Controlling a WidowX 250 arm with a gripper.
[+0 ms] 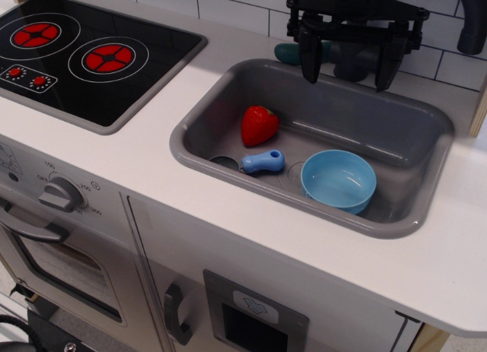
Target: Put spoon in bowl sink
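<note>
The spoon [255,163] lies on the floor of the grey sink [228,82], blue handle pointing right, grey scoop at the left near the front wall. The light-blue bowl [338,180] stands upright and empty in the sink's front right part, just right of the spoon. My black gripper [348,68] hangs open and empty above the sink's back rim, well above and behind both spoon and bowl.
A red strawberry [259,125] lies in the sink just behind the spoon. A black stovetop [84,55] with red rings is at the left. A grey faucet base [351,63] and a teal handle [289,53] stand behind the sink by the tiled wall.
</note>
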